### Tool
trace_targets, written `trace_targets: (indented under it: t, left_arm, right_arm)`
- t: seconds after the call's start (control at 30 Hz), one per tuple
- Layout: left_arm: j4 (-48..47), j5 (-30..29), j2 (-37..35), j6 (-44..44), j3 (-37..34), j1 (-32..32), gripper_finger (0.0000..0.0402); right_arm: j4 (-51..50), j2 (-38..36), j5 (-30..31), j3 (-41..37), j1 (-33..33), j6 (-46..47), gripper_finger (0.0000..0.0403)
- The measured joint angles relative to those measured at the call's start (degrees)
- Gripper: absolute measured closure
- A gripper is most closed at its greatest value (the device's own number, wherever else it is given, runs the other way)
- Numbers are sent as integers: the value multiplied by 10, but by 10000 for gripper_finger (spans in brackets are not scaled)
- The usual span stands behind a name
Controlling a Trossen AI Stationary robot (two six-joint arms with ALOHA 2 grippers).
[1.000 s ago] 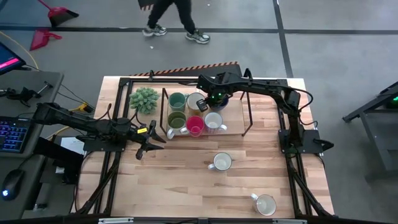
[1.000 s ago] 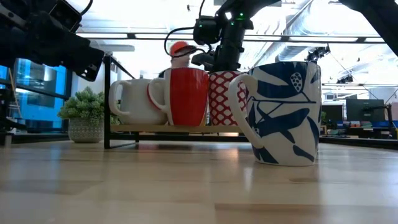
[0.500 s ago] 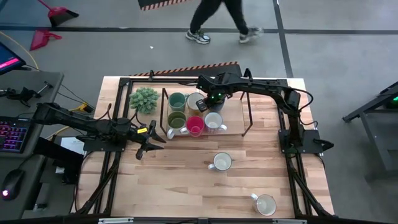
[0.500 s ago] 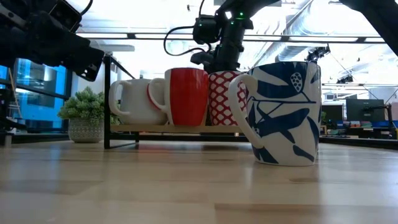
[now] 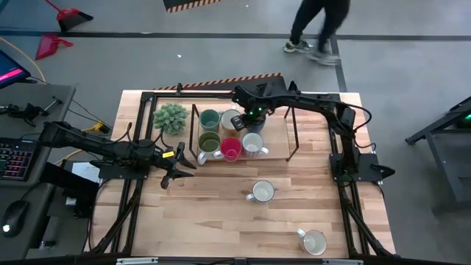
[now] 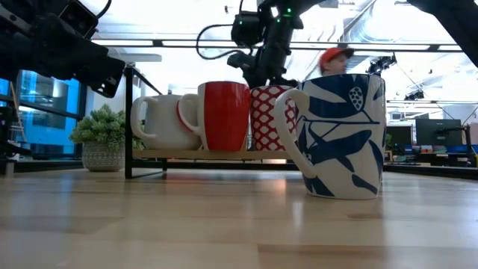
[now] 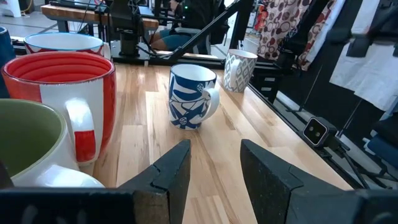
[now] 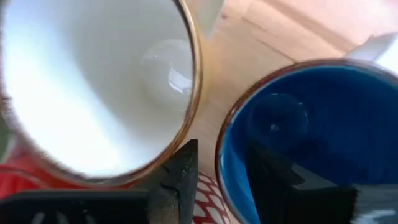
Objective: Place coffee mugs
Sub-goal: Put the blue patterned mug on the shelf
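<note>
The left gripper (image 5: 179, 166) hovers over the worktop (image 5: 221, 221) left of the mug cluster, its fingers (image 7: 171, 177) parted and empty. On the low rack (image 5: 276, 151) stand upright, mouths up, the teal-green mug (image 5: 210, 118), olive-green mug (image 5: 209, 141), red mug (image 5: 231, 148) and a white mug (image 5: 252, 143). The right gripper (image 5: 249, 118) hangs just above the blue mug (image 8: 298, 137), fingers (image 8: 180, 180) apart astride its rim, beside a gold-rimmed cream mug (image 8: 93, 81). Two white mugs (image 5: 261, 192) (image 5: 314, 241) stand well apart nearer the front, handles pointing left.
</note>
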Motion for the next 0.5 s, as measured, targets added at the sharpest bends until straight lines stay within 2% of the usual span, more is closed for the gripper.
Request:
trace_targets:
  t: [0.5]
  left_arm:
    - [0,0,0,0,0,0,273]
  right_arm:
    - [-205,0,15,201,12,0,288]
